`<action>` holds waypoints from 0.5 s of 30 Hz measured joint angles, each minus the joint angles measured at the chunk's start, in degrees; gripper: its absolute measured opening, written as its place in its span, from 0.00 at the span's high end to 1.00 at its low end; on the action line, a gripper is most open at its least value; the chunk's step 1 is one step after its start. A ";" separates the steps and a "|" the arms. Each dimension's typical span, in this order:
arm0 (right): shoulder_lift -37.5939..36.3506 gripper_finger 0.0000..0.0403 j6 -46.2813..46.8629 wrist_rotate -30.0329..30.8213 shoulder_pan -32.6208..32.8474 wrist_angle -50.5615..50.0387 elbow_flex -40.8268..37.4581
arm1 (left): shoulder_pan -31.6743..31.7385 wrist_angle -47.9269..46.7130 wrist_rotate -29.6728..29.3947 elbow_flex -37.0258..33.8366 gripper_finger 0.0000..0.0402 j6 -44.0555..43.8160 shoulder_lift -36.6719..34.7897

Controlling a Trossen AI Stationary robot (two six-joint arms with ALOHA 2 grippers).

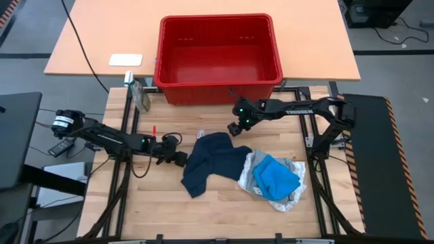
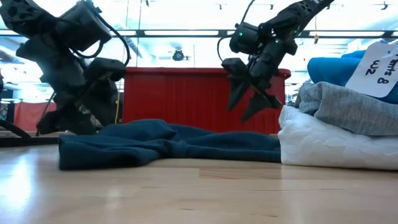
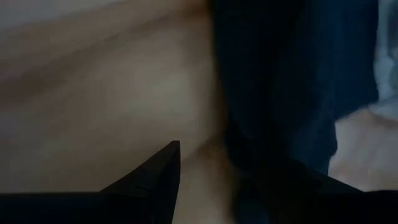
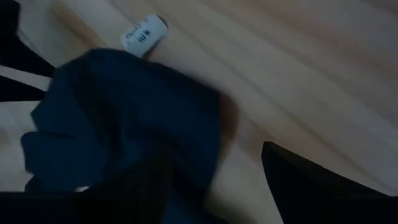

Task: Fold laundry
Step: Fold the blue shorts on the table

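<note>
The dark navy garment (image 1: pixel 209 163) lies crumpled and flat on the wooden table, with a white tag (image 4: pixel 144 34) by its far edge. To its right sits a pile: the bright blue garment (image 1: pixel 274 177) on the grey one (image 2: pixel 348 106), on the white lacy one (image 2: pixel 323 146). My left gripper (image 1: pixel 179 158) is low at the navy garment's left edge and open. My right gripper (image 2: pixel 244 107) hangs open above the garment's far edge, fingers pointing down, clear of the cloth. My left gripper points down at a slant, coming from the left at the navy garment's left edge (image 3: pixel 249 155). One finger (image 3: pixel 161 174) stands on bare table. The cloth covers the other finger, so I cannot tell whether it touches the cloth.
The red plastic basket (image 1: pixel 218 57) stands at the table's far edge, behind the garments. A small bottle-like thing (image 1: pixel 141 95) and a red marker (image 1: pixel 154 130) are at the far left. Bare wood lies along the near edge.
</note>
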 joint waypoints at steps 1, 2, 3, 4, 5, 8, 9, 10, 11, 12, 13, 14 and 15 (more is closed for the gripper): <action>0.64 0.38 0.00 -0.23 0.16 0.06 0.00 | 0.02 -0.51 0.83 -0.06 0.51 -0.31 -0.75; 1.08 0.39 0.00 -0.39 0.28 0.08 0.00 | 0.02 -0.49 0.89 -0.08 0.51 -0.52 -1.28; 1.60 0.39 0.00 -0.43 0.38 0.22 0.00 | 0.02 -0.45 0.90 0.00 0.51 -1.02 -1.63; 2.13 0.40 0.00 -0.48 0.45 0.39 0.00 | 0.02 -0.86 0.84 0.00 0.51 -1.31 -1.79; 2.54 0.40 0.00 -0.81 0.49 0.47 0.00 | 0.02 -1.11 0.83 -0.03 0.51 -1.68 -1.84; 3.32 0.40 0.00 -1.86 0.49 0.68 0.00 | 0.09 -1.13 0.78 -0.04 0.51 -2.50 -1.82; 3.32 0.41 0.00 -2.00 0.49 0.65 0.00 | 0.07 -1.19 0.76 -0.04 0.51 -2.64 -1.82; 3.32 0.41 0.00 -1.97 0.49 0.84 0.00 | 0.07 -1.35 0.74 -0.04 0.51 -2.88 -1.82; 3.32 0.41 0.00 -1.96 0.49 1.40 0.00 | 0.07 -1.40 0.72 -0.04 0.51 -3.21 -1.82; 3.32 0.41 0.00 -2.00 0.49 1.84 0.00 | 0.07 -1.30 0.70 -0.04 0.51 -3.35 -1.82; 3.32 0.41 0.01 -2.28 0.47 1.98 0.00 | 0.07 -0.80 0.70 -0.04 0.51 -3.37 -1.78; 3.32 0.41 0.02 -2.66 0.39 2.02 0.00 | 0.07 0.37 0.59 -0.04 0.51 -3.37 -1.25; 3.32 0.41 0.00 -3.01 0.33 2.13 0.00 | 0.05 1.94 0.50 -0.02 0.51 -3.47 -0.46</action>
